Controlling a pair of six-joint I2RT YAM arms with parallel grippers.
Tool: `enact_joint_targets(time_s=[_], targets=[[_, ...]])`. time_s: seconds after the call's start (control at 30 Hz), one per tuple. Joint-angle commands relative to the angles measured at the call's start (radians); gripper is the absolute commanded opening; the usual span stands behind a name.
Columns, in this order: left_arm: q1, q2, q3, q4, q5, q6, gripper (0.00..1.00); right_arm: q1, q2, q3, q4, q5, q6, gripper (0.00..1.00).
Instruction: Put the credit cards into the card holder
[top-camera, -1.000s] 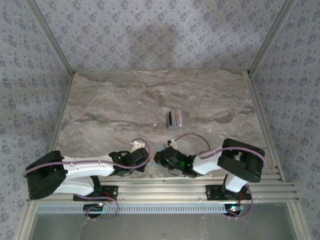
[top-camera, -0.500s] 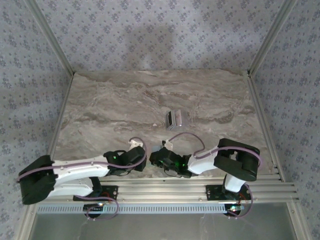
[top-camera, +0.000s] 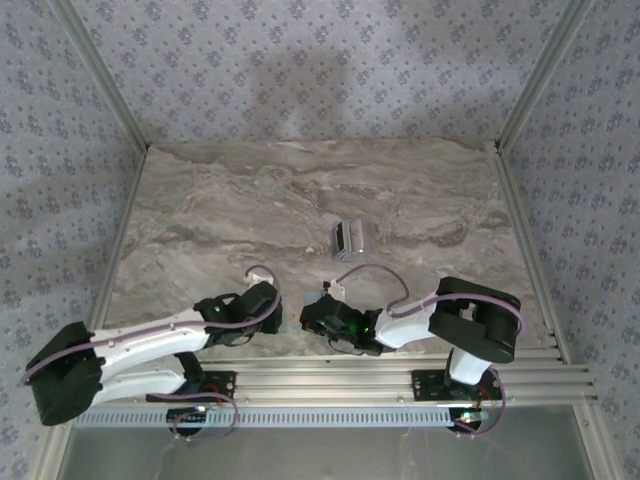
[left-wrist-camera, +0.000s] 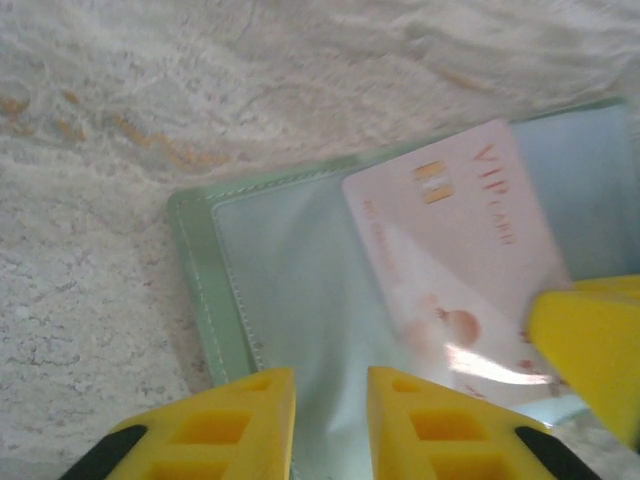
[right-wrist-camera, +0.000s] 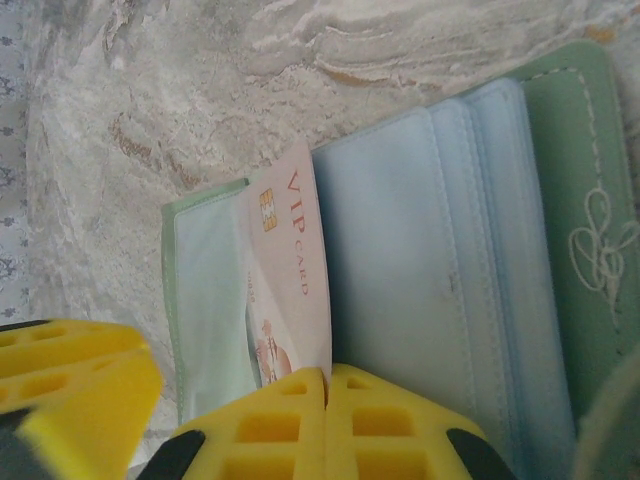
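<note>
At the tabletop's (top-camera: 200, 200) near edge, the right gripper (right-wrist-camera: 327, 400) pinches a pink card (right-wrist-camera: 290, 250) partly tucked into the open card holder (right-wrist-camera: 570, 180). The left gripper (left-wrist-camera: 330, 425), jaws slightly apart and empty, has shifted left.

Lab rig: aluminium frame (top-camera: 330, 378), patterned backdrop (top-camera: 320, 60)

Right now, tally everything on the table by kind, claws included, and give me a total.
card holder: 1
VIP card: 1
card stack: 1 (its cards are too small to count)
claws: 2 (left claw, right claw)
Total: 5
</note>
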Motion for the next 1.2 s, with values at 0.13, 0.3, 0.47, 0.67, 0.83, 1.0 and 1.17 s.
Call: enact_joint_targets(time_s=[0.13,0.3,0.47,0.67,0.83,1.0,1.17], targets=[[0.005,0.097,-0.013,0.048,0.0,0.013,0.18,0.014,0.004,-0.052,-0.086,-0.036,0.036,0.0],[0.004,0.116,-0.029,0.046,-0.02,0.005,0.18,0.014,-0.003,-0.071,-0.06,-0.034,0.065,0.0],[0.004,0.135,-0.039,0.066,-0.01,0.001,0.18,0.014,0.005,-0.083,-0.031,-0.039,0.086,0.0],[0.005,0.148,-0.043,0.073,-0.009,0.001,0.18,0.017,0.011,-0.098,-0.007,-0.023,0.127,0.0],[0.004,0.151,-0.046,0.083,-0.005,0.001,0.18,0.021,0.02,-0.084,-0.005,-0.027,0.13,0.0],[0.003,0.159,-0.048,0.091,-0.002,0.001,0.18,0.025,0.053,-0.05,0.002,-0.047,0.13,0.0],[0.003,0.169,-0.052,0.102,0.002,0.003,0.18,0.028,0.071,-0.029,0.007,-0.047,0.128,0.0]])
